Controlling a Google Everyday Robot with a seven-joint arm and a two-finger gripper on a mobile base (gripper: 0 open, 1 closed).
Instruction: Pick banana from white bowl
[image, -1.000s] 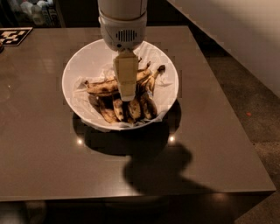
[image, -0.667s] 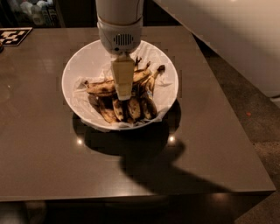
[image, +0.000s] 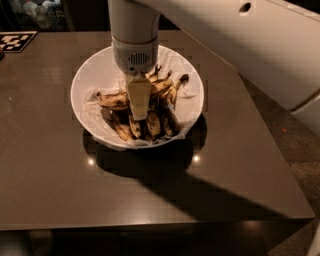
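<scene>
The white bowl (image: 95, 75) stands in the middle of the dark table, lined with crinkled white paper. Several overripe, brown-blotched bananas lie in it. The banana (image: 114, 100), the longest one, lies crosswise at the top of the pile, and its middle is hidden behind my gripper. Shorter bananas (image: 152, 123) are bunched below it toward the near rim. My gripper (image: 139, 107) hangs straight down from the white wrist into the bowl, right over the middle of the pile and against the long banana.
The dark brown table (image: 60, 190) has its right edge and front edge close by, with speckled floor beyond on the right. A black-and-white marker tag (image: 17, 41) lies at the far left corner. My white arm (image: 260, 45) spans the upper right.
My gripper has shifted slightly to the left and lower over the pile. The white arm has swung further into view at the upper right, and its shadow on the table has grown.
</scene>
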